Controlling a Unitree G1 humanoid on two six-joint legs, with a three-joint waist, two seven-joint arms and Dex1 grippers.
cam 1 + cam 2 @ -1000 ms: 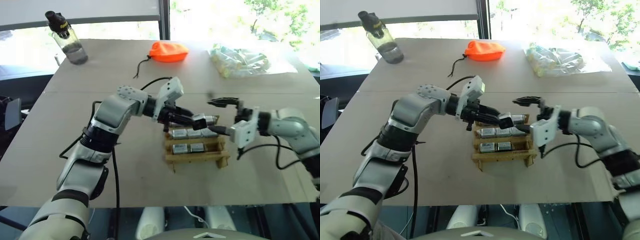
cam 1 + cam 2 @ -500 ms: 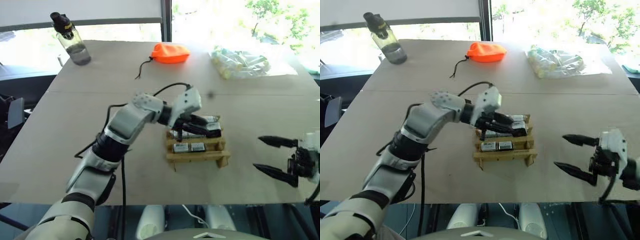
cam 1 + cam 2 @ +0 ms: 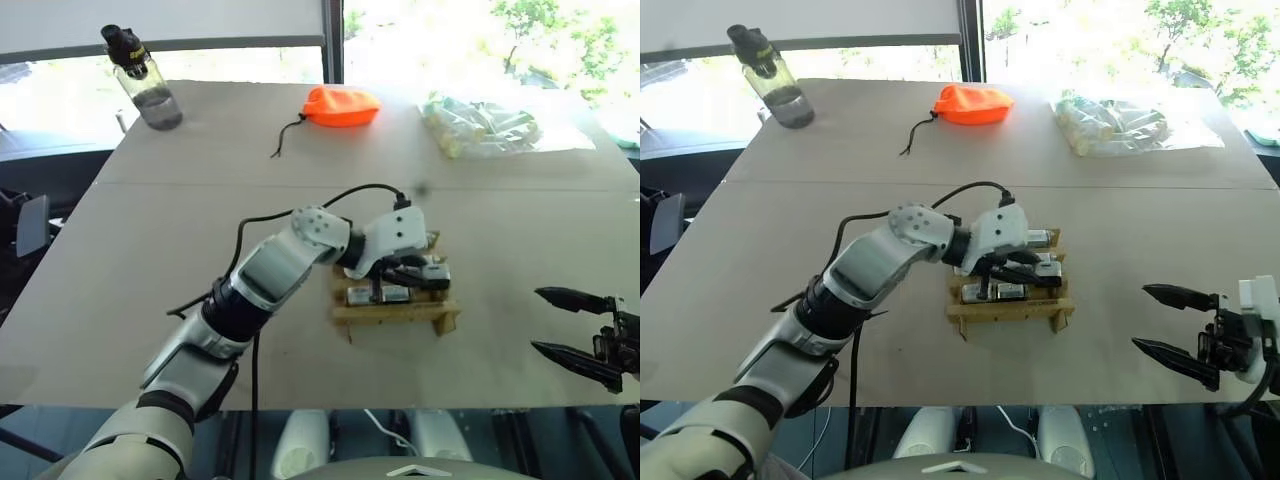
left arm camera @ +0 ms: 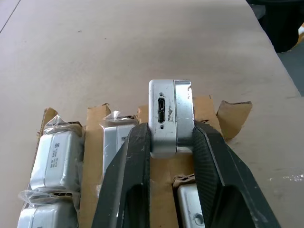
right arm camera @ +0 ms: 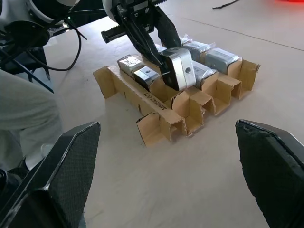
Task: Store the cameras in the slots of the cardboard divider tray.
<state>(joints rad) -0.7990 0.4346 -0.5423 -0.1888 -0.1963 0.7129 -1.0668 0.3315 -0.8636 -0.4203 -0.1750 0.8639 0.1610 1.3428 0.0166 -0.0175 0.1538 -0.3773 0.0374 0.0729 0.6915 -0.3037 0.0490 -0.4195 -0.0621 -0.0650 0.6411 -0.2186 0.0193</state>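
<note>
Left claw (image 4: 171,142) clamped on a silver-grey camera (image 4: 171,116), black fingers (image 4: 135,161) pressed to its two side faces. Held over the cardboard divider tray (image 3: 395,315), near the tray's right end, above a slot in the front row. Seen from the left wrist: the camera's end face with a small port, three bagged cameras (image 4: 54,152) seated in slots beside it, another camera (image 4: 192,209) below, torn cardboard tabs past it. Seen from the right wrist and not from the left: the whole tray side-on, empty front-row slots, a round hole on the held camera's broad face, the left claw coming down at a slant from above. Tray resting near the middle of the bench (image 3: 150,260), several slots already filled.

Left arm reaching across toward the right, elbow bent, wrist angled downward, black cable looping over the forearm.

Right claw (image 3: 1175,325) spread wide and empty, well apart from the tray at the bench's near right edge, pointing level toward the left.

Farther back on the bench: a water bottle (image 3: 140,80), an orange pouch (image 3: 340,105) with a cord, a clear bag (image 3: 480,125) of pale items.
</note>
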